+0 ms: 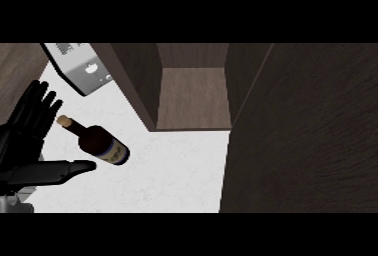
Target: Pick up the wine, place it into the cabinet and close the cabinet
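Black against the pale counter, the left hand (29, 131) fills the left edge of the head view, its fingers (38, 102) straight and fanned upward and its thumb (63, 170) stretched out sideways to the right along the lower part of the frame; it is spread wide and closes on nothing. A sliver of the grey forearm (13, 202) shows beneath it at the bottom left corner. Just right of those fingers stands the wine bottle (100, 141), dark brown glass with a tan cork end pointing up and to the left and a pale label near its base; it sits on the white speckled counter (173, 175), close to the palm and just above the thumb, and whether any finger touches it cannot be told. Above the bottle, toward the upper left, a grey appliance (83, 70) with small white marks on its face lies at an angle against a strip of wood-grain surface. Further right is the cabinet (190, 97), its dark brown walls framing a lighter wooden shelf inside, with nothing visible on that shelf. The cabinet door (306, 135) stands swung open, a broad dark wood panel covering the whole right side of the view. The right hand is not visible anywhere.
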